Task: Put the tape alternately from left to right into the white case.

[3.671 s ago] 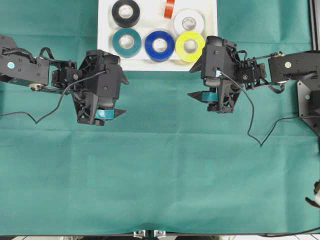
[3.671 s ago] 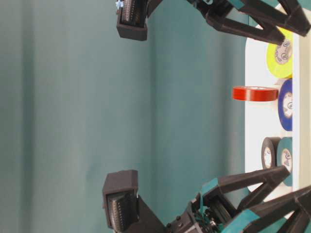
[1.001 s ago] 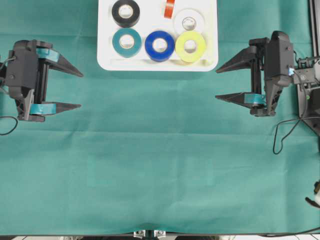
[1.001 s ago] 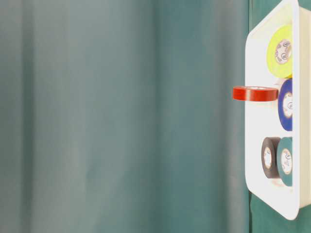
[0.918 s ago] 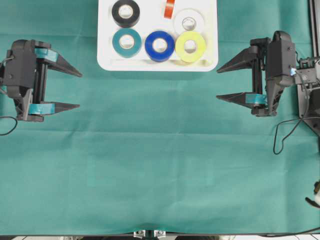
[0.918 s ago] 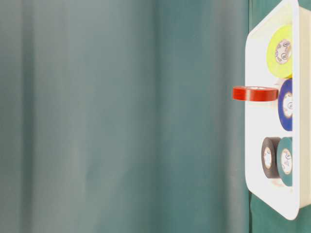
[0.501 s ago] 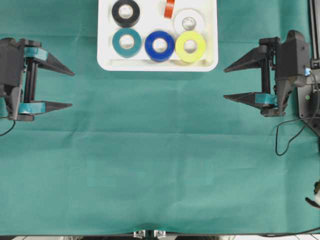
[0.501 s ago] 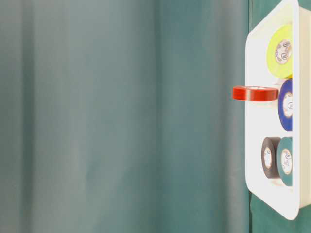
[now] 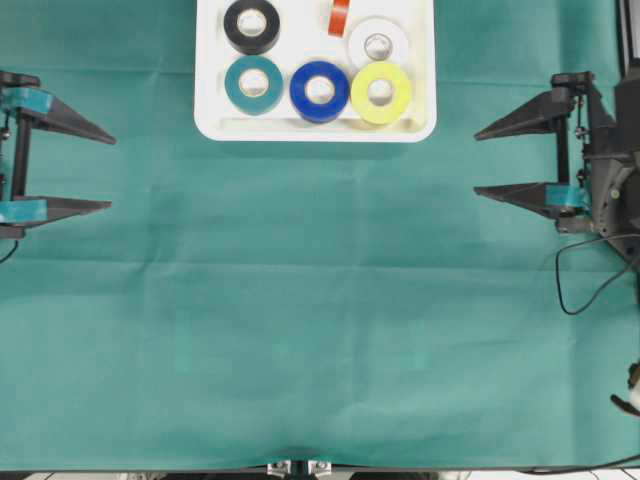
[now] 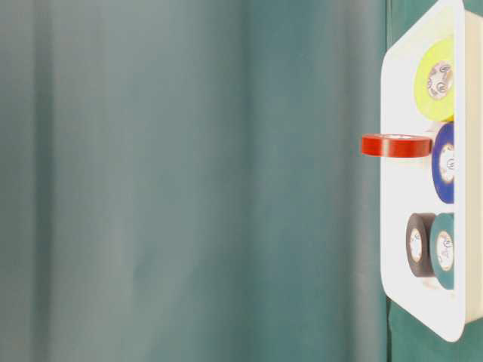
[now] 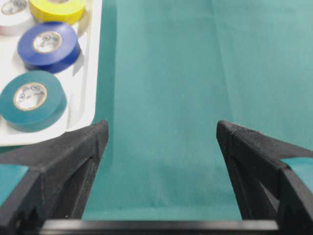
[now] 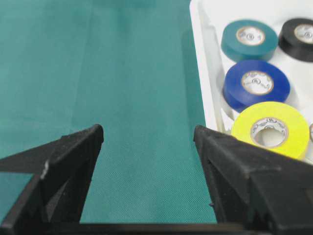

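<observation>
Green cloth covers my table (image 9: 320,330); the white case (image 9: 215,100) holds six tape rolls (image 9: 320,91), red-orange on edge. Beside it, left end effector (image 9: 105,172) and right end effector (image 9: 480,160) gape, holding nothing.

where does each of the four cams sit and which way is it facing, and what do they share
Overhead: above the table, looking straight down at the white case; left gripper and right gripper at the edges, both open.
Table-level: low, image turned sideways, along the cloth to the case and the red-orange roll on edge; no robot.
Left wrist: behind its fingers, toward the teal roll.
Right wrist: behind its fingers, toward the yellow roll.
Shared: all four show the case.
</observation>
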